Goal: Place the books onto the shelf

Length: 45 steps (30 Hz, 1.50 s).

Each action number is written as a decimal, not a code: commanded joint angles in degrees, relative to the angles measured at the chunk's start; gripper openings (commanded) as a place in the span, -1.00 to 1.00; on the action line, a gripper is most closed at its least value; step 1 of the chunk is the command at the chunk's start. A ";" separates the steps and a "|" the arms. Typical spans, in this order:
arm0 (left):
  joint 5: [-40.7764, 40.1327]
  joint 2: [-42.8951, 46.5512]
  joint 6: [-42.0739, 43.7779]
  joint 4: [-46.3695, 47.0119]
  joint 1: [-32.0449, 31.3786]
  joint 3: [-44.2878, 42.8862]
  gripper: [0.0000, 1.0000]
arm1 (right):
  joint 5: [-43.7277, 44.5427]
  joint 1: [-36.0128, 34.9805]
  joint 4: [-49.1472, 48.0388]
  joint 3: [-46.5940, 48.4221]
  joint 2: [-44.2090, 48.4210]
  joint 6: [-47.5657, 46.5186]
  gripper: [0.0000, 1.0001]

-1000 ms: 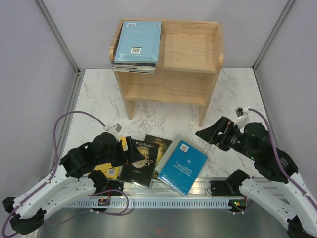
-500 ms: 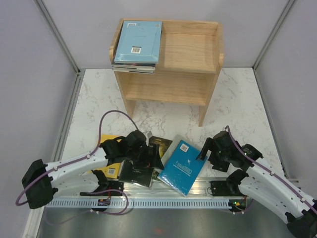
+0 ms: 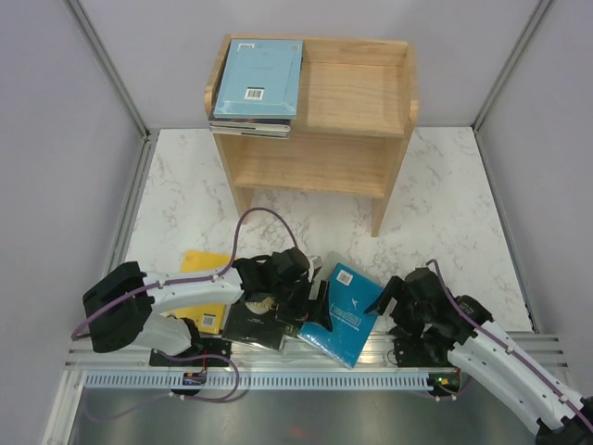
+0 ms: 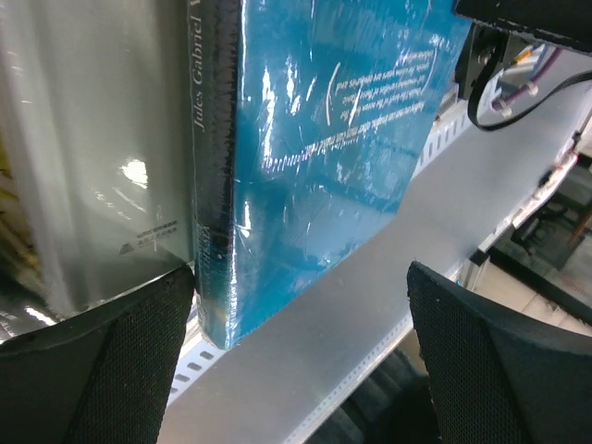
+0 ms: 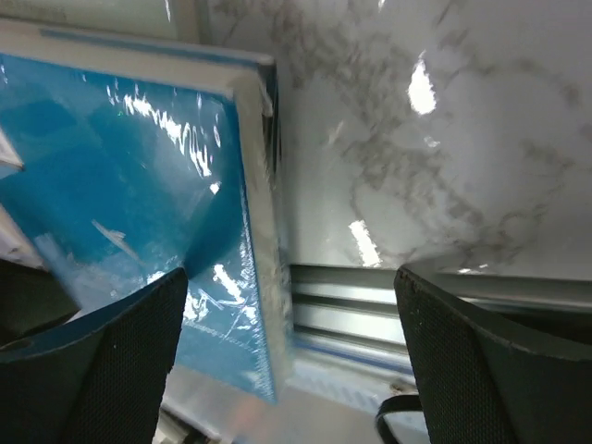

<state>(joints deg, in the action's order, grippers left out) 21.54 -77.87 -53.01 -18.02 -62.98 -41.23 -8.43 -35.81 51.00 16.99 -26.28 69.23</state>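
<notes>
Left wrist view: the spine (image 4: 211, 139) of the teal book (image 4: 333, 157) runs straight ahead of the left pincer (image 4: 296, 356), close to one finger. Its white serif lettering reads "Jules Gabriel V", the rest cut off at the frame edge. The spine text nearest the pincer is too blurred to read. Lines of white italic print on the cover are lost in glare. Beside the spine, the pale grey-green book (image 4: 92, 139) bears a small logo with fine print, illegible.

Top view: a barcode sticker (image 3: 345, 277) marks the teal book just beyond the pincer. Another marks the yellow book (image 3: 199, 264) off to the left of it. A third marks the light blue book (image 3: 264, 60) far ahead on the wooden shelf (image 3: 357, 93). No digits are legible.
</notes>
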 commanded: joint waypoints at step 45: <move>5.00 9.40 -21.86 50.53 -0.13 24.89 -0.04 | -12.75 0.04 -15.66 -11.11 7.64 12.85 -0.99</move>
<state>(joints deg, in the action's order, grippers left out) 27.70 -70.96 -70.98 22.85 -64.18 -14.83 -19.59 -35.75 36.67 9.37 -20.86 77.10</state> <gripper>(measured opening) 0.491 0.414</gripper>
